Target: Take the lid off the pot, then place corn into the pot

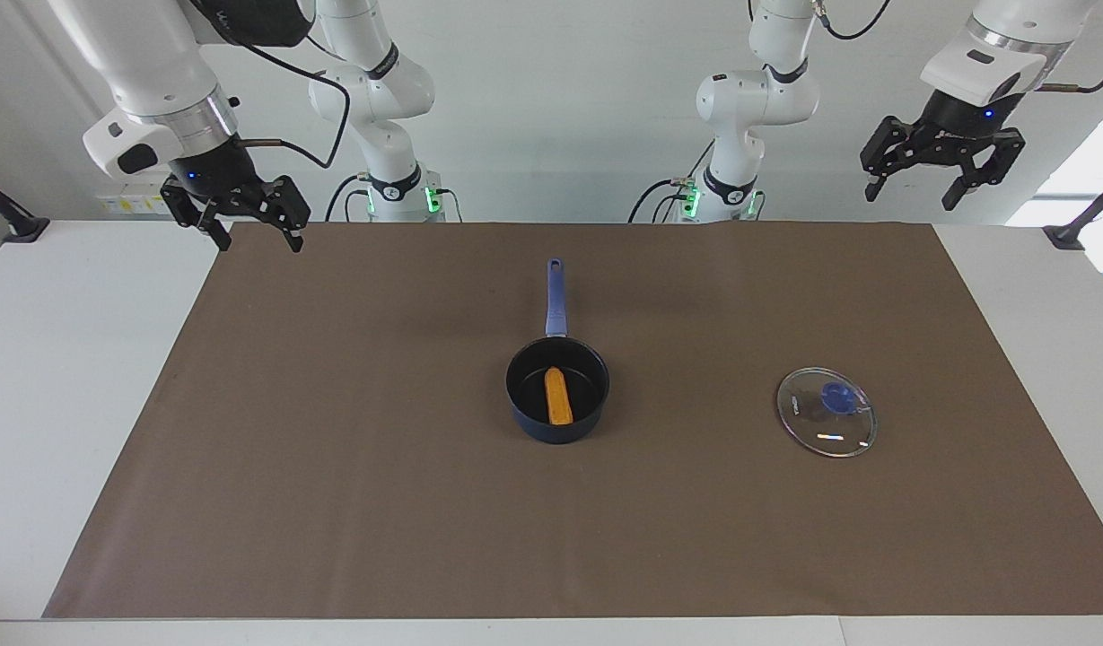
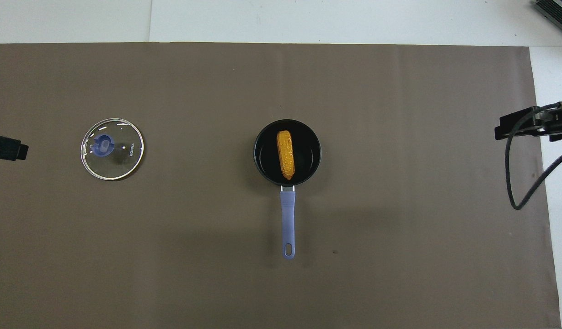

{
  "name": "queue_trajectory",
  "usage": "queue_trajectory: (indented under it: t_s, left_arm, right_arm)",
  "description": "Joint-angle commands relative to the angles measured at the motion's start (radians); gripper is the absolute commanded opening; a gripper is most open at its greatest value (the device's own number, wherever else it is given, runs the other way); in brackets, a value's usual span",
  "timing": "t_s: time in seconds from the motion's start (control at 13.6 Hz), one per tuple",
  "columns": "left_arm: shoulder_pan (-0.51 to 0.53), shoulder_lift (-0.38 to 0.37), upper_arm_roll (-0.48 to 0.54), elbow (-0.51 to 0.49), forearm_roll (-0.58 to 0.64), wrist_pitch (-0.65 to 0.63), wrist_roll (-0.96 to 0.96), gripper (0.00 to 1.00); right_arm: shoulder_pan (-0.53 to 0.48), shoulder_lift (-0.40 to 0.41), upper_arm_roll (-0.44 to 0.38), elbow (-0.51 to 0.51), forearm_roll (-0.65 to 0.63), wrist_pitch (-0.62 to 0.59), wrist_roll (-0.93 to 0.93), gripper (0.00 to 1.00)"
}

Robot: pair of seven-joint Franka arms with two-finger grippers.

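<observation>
The navy pot (image 1: 557,388) stands in the middle of the brown mat, its blue handle (image 1: 556,298) pointing toward the robots. The corn (image 1: 558,397) lies inside the pot; it also shows in the overhead view (image 2: 286,154) in the pot (image 2: 287,152). The glass lid (image 1: 826,412) with its blue knob lies flat on the mat toward the left arm's end, apart from the pot; the overhead view shows the lid (image 2: 112,149) too. My left gripper (image 1: 913,193) is open and empty, raised over its end of the table. My right gripper (image 1: 257,240) is open and empty, raised over the mat's side edge at its end.
The brown mat (image 1: 354,467) covers most of the white table (image 1: 66,377). Black camera stands (image 1: 13,220) sit at the table's corners near the robots. A black cable (image 2: 518,183) loops down from the right gripper (image 2: 523,127). Of the left gripper, only the tip (image 2: 6,150) shows in the overhead view.
</observation>
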Motion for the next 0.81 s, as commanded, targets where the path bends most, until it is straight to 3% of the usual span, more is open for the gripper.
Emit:
queue_trajectory:
  t_s: [0.0, 0.44, 0.74]
  left_arm:
    - [-0.018, -0.031, 0.012, -0.034, 0.005, -0.009, -0.015, 1.0]
    - [-0.017, -0.032, 0.012, -0.036, 0.005, -0.013, -0.013, 1.0]
    - [-0.015, -0.032, 0.012, -0.037, 0.005, -0.008, -0.013, 1.0]
  right_arm:
    - [-0.036, -0.027, 0.01, -0.02, 0.023, -0.009, -0.029, 1.0]
    - [-0.034, -0.117, 0.008, -0.028, 0.02, -0.065, -0.018, 1.0]
    - [-0.037, -0.129, 0.005, -0.034, 0.015, -0.064, -0.027, 1.0]
